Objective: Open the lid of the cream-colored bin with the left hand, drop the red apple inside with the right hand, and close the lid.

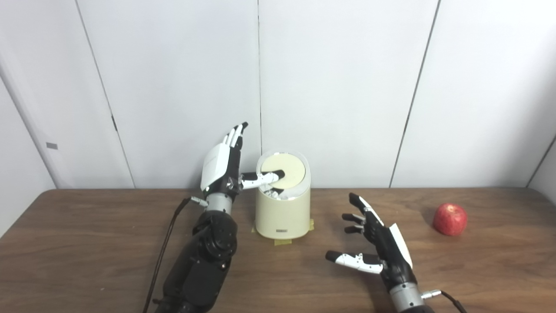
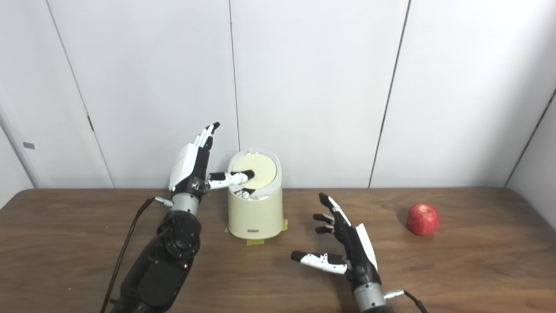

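The cream-colored bin [image 1: 282, 213] stands at the back middle of the table. Its round lid [image 1: 289, 169] is shut, and the shiny rim at the front mirrors my left thumb. My left hand [image 1: 223, 167] is raised beside the bin's left side, fingers pointing up and close together, its thumb pressing on the lid's centre. The red apple [image 1: 450, 219] lies on the table far to the right. My right hand [image 1: 375, 248] is open and empty, hovering in front and to the right of the bin, well left of the apple.
The bin is fixed to the brown wooden table [image 1: 87, 243] with yellow tape [image 1: 283, 241]. A black cable [image 1: 167, 243] runs along my left arm. White wall panels stand right behind the table.
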`<state>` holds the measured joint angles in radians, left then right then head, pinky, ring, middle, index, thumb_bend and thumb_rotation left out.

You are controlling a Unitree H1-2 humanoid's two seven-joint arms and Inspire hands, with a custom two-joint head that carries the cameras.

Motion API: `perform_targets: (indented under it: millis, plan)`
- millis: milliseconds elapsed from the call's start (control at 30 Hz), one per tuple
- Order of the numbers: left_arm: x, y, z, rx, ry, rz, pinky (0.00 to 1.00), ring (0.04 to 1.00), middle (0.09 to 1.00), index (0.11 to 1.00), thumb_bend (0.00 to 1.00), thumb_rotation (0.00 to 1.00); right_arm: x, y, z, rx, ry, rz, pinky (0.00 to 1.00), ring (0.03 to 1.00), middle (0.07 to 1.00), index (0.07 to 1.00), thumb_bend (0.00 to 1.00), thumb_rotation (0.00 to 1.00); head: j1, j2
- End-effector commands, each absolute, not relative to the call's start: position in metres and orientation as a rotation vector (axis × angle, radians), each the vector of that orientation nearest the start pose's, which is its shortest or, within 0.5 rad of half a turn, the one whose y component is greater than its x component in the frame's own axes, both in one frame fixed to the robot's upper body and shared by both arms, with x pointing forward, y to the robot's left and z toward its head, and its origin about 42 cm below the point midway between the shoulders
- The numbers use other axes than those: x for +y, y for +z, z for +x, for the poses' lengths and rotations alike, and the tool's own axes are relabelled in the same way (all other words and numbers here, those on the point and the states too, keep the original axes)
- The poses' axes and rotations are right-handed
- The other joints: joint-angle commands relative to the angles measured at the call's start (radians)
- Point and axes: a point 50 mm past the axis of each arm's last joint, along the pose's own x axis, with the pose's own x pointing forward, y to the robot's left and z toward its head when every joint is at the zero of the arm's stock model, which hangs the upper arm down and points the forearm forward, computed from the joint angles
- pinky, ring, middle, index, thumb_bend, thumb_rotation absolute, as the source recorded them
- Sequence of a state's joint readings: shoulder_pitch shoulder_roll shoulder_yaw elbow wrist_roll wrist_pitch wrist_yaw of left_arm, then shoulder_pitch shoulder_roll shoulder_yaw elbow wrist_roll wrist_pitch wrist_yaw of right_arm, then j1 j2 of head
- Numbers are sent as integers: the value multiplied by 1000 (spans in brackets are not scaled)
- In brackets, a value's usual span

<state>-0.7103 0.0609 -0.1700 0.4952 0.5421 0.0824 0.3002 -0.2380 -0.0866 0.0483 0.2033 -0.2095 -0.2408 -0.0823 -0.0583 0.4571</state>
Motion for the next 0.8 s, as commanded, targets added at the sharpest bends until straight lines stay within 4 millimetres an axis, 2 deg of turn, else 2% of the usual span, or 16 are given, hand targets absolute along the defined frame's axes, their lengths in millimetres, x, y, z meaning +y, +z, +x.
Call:
perform_targets:
  millis: [0,200,233,300,400,567,667,767]
  plan:
    - [130,265,493,-425,114,671,856,1000,1000,1000,997,322,-214,128,353,-298,28,-308,667,783,920,900,773,270,-1,1]
    - [124,264,497,-422,122,704,849,1000,1000,1000,981,313,-217,127,350,-292,24,-298,679,794,919,909,782,284,-8,7]
    - [124,263,498,-427,134,741,845,1000,1000,1000,970,314,-217,127,350,-291,23,-297,688,798,920,911,781,283,-9,8]
    - [124,260,498,-440,166,830,843,1000,1000,1000,922,264,-217,126,349,-293,23,-299,690,799,919,912,779,288,-10,9]
    - [124,255,499,-451,198,972,864,1000,1000,1000,904,197,-217,125,348,-291,20,-298,685,798,917,907,780,295,-10,12]
    - [124,250,499,-458,217,1167,827,1000,1000,1000,946,88,-215,126,346,-293,21,-300,667,789,921,903,769,274,-9,16]
    - [124,249,498,-481,226,1252,805,1000,1000,1000,976,83,-215,125,345,-293,21,-294,658,786,917,900,769,261,-9,19]
    - [125,249,497,-488,218,1307,833,1000,1000,1000,970,71,-216,124,344,-288,19,-292,660,787,918,901,776,273,-7,26]
